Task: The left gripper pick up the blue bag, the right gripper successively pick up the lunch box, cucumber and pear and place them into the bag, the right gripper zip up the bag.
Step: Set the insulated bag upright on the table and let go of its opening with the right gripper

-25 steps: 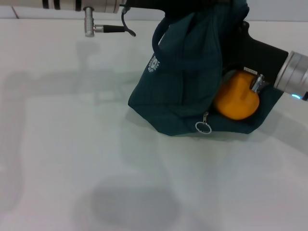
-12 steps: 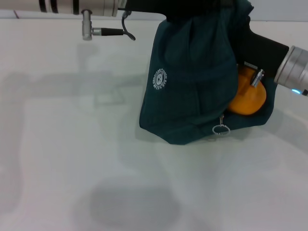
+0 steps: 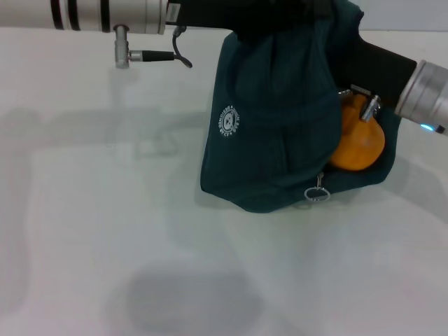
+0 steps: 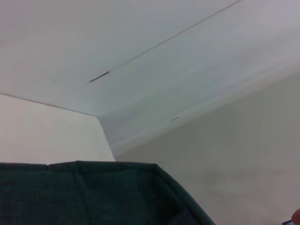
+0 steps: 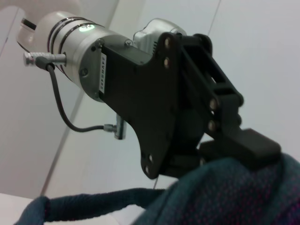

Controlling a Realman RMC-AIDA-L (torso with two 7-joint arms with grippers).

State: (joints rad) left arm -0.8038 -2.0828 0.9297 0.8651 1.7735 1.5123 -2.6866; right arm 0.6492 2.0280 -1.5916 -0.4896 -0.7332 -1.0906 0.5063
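The blue bag (image 3: 280,112) hangs above the white table, its round white logo (image 3: 229,120) facing me and its zipper ring pull (image 3: 316,194) dangling at the lower edge. In the right wrist view my left gripper (image 5: 236,143) is clamped on the bag's top fabric (image 5: 234,192), beside a loop handle (image 5: 89,202). The orange pear (image 3: 358,145) sits in the bag's open right side. My right gripper (image 3: 362,115) reaches in from the right to the bag's top. The lunch box and cucumber are hidden from view.
The white table (image 3: 105,231) spreads out in front and to the left of the bag. My left arm (image 3: 105,12) spans the top edge. The left wrist view shows only bag fabric (image 4: 84,192) and a pale wall.
The bag has swung slightly to the right, turning its logo toward me. My right gripper rose slightly and the pear shifted right, deeper into the opening. The ring pull followed.
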